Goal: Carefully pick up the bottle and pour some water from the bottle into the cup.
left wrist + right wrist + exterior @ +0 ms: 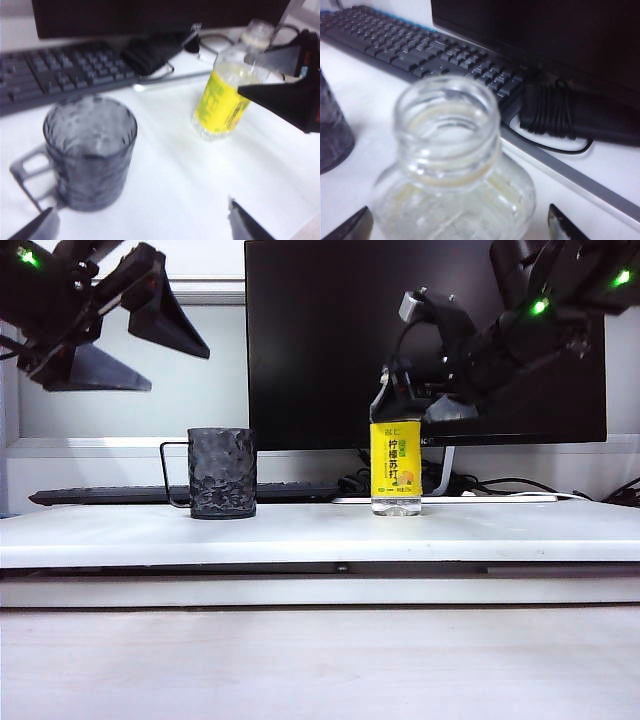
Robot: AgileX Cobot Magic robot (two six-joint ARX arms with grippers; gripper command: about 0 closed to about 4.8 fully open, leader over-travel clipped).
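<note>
The bottle [396, 468], clear with a yellow label, stands upright on the white table [320, 535] right of centre. My right gripper [415, 408] is open and straddles its capless neck, a finger on either side and apart from the plastic. In the right wrist view the bottle's mouth [447, 130] fills the space between the right gripper [457, 227] fingertips. The dark dimpled cup [222, 472] stands upright to the left, handle pointing left. My left gripper [178, 373] hangs open high above and left of the cup [90, 150]. I cannot make out the water behind the label.
A black monitor [420, 330] stands close behind the bottle on a slim stand [445, 475]. A dark keyboard [150, 493] lies behind the cup. A coiled black cable [555, 117] sits under the monitor. The table's front edge [320, 570] runs across the view.
</note>
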